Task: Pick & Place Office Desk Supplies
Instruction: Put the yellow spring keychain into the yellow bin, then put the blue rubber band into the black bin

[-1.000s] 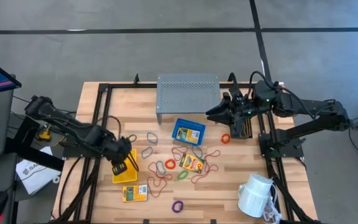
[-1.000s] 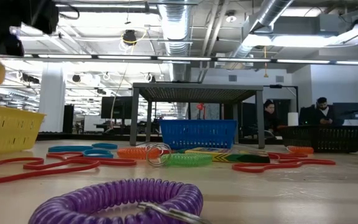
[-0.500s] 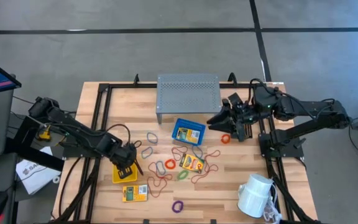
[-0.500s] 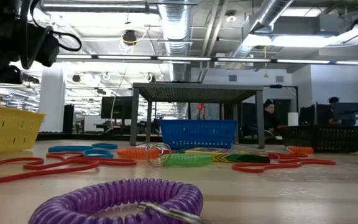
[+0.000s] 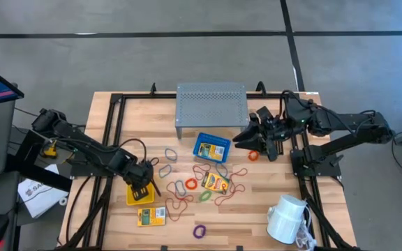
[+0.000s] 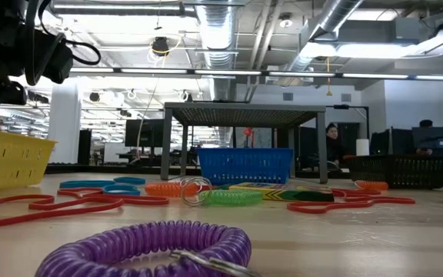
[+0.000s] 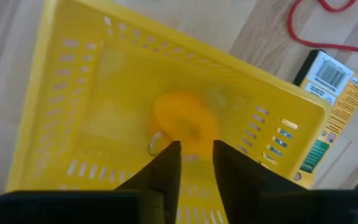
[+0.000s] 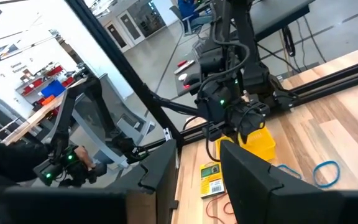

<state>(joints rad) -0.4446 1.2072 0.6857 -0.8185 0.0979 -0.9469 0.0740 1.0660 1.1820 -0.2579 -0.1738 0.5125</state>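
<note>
My left gripper (image 5: 144, 183) reaches down into the yellow bin (image 5: 138, 189), which stands near the table's left edge. In the left wrist view its fingers (image 7: 196, 144) are slightly apart. An orange loop (image 7: 185, 121) lies on the bin floor just past the tips. My right gripper (image 5: 246, 136) hovers open between the blue bin (image 5: 211, 148) and the black mesh bin (image 5: 274, 143). It is just beyond an orange loop (image 5: 253, 155) lying on the table. Coloured loops (image 5: 187, 185) and yellow packets (image 5: 217, 183) (image 5: 151, 217) lie mid-table.
The grey perforated riser (image 5: 211, 104) stands at the far edge behind the blue bin. A white mug (image 5: 285, 217) lies near the right front corner. A purple loop (image 5: 199, 231) sits close to the near edge. Black frame rails run along both sides of the table.
My left gripper has come down from above the yellow bin into it, carrying the orange loop that hung below its fingers a second ago, and has since kept still. My right gripper has shifted a little toward the near edge, closer to the orange loop on the table.
</note>
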